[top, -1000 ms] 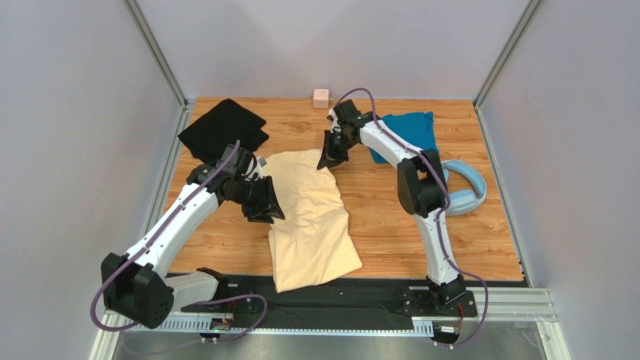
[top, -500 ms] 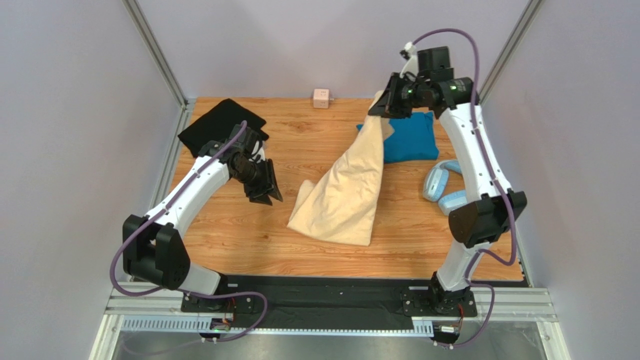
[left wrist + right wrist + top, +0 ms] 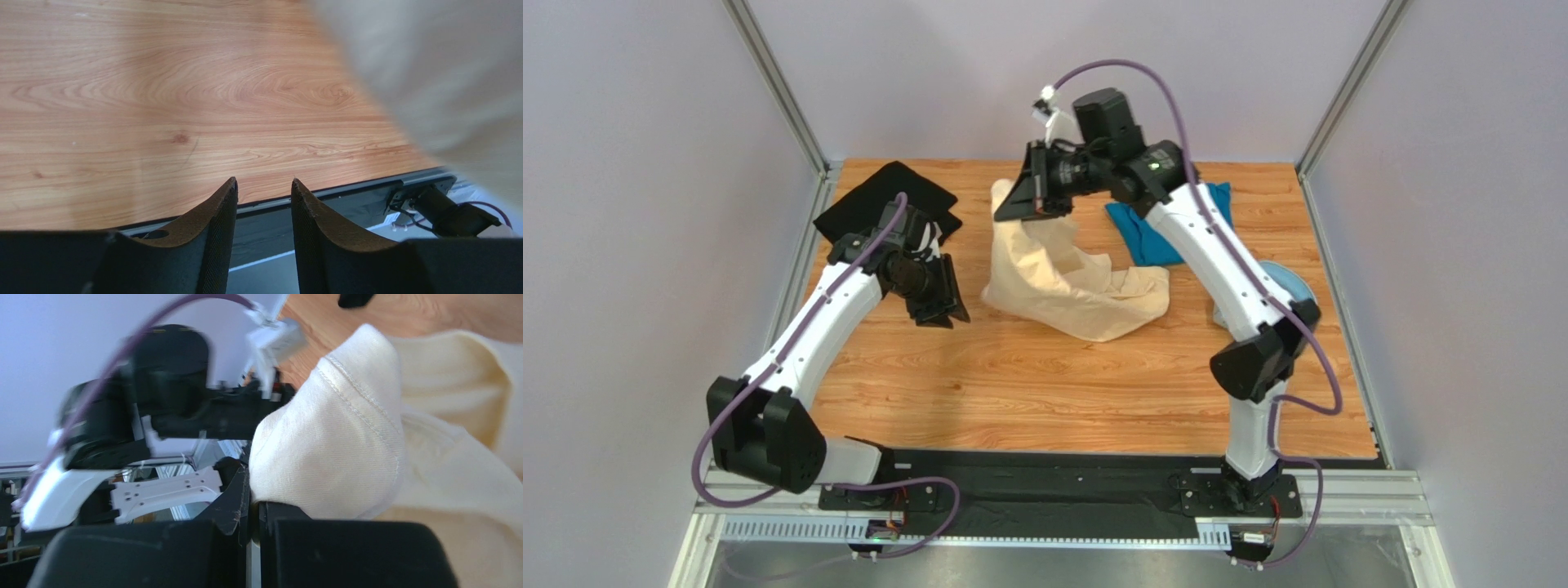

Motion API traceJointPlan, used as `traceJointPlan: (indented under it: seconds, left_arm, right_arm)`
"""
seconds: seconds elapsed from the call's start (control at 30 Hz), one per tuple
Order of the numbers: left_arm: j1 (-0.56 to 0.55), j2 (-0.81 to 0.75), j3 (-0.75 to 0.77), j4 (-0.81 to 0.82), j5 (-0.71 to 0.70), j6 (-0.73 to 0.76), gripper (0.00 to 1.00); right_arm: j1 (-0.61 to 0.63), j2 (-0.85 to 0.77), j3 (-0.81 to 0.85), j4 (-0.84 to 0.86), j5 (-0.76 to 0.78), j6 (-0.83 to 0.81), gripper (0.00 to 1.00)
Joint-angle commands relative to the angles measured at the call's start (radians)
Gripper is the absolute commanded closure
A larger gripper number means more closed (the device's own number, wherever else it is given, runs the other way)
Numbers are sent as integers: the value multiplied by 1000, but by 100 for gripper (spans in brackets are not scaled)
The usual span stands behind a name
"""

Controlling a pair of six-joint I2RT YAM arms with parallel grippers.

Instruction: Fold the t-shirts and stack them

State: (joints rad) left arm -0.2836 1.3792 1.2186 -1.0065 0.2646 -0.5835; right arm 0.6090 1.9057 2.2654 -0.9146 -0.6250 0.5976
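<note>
Three t-shirts are at one wooden table (image 3: 1038, 380). One black t-shirt (image 3: 879, 196) is at the far left corner. One cream-yellow t-shirt (image 3: 1075, 294), the largest, is held up over the middle of the table by the right gripper. One teal t-shirt (image 3: 1143, 233) is toward the far right corner. One pair of light-blue headphones (image 3: 1290, 288) shows in part behind an arm near the right edge. Two white robot arms rise from the near edge: one left arm (image 3: 830, 325) and one right arm (image 3: 1216, 251). Each ends in one black gripper, two in all: the left gripper (image 3: 934, 300) and the right gripper (image 3: 1032, 196). Each gripper has two fingers.
</note>
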Motion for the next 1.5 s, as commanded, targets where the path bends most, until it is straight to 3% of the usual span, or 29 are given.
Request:
traceJointPlan:
  seconds: [0.0,0.1,0.17,0.23,0.3,0.43,0.53,0.67,0.8,0.97,1.13,1.47]
  left_arm:
    - [66,-142,-57,-72,-54,7,56]
    - [124,-218,-85,-101,-67,5,56]
    - [156,-250,-90,-122,-87,8,55]
    - [178,-287,-94,-142,-119,11,55]
    - [188,-305,-103,-150,-136,17,55]
    - [202,-293,-125,-146,-119,24,55]
    - [202,-270,-140,-115,-87,11,55]
    - [202,-229,-130,-75,-44,2,55]
    - [202,-177,-105,-49,-10,19,55]
    - [202,-147,-111,34,65,50,54]
    - [201,-36,-82,98,133,48,53]
    - [201,184,4,140,136,77,53]
  right_arm:
    - [70,208,-3,-64,126,-63,100]
    - [136,375,86,-220,194,-123,100]
    - [161,464,105,-312,176,-139,91]
    - [189,492,77,-363,145,-153,90]
    - [212,478,-27,-360,134,-157,90]
    - [215,376,-160,-357,114,-193,69]
    - [207,275,-213,-308,113,-203,67]
    - [172,205,-176,-288,21,-159,53]
    - [97,144,-142,-325,18,-137,52]
    - [12,84,-256,-336,94,-177,47]
    - [-3,116,-383,-356,177,-235,47]
    - [-3,177,-417,-365,211,-265,46]
